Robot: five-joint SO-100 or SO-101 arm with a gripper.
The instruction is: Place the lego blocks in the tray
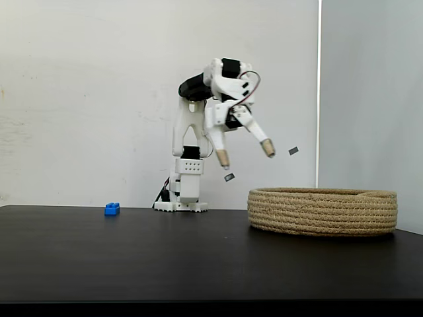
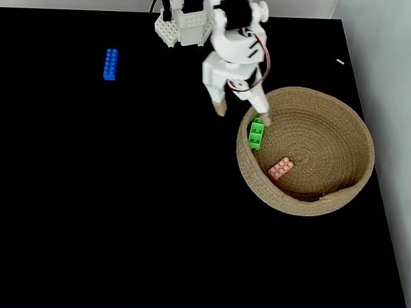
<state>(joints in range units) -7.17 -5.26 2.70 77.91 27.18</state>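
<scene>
Overhead, the round shallow basket of coiled tan rope (image 2: 347, 119) is seen at the right of the black table (image 2: 128, 212), and two of the small studded plastic bricks are found inside it: the bright green brick (image 2: 256, 135) lies against the inner wall on the left side, and the flat salmon-pink brick (image 2: 280, 168) lies on the basket floor, lower and a little to the right, apart from the green one. The blue brick (image 2: 110, 64) is left out on the table, well away from the basket, to the left of the white arm's base (image 2: 183, 29). In the side-on fixed view the white two-finger gripper (image 1: 246, 152) is held in the air above the left rim of the basket (image 1: 322, 211), its tan-tipped fingers (image 1: 223, 157) spread wide with nothing between them. The blue brick (image 1: 112, 209) is seen left of the base there.
</scene>
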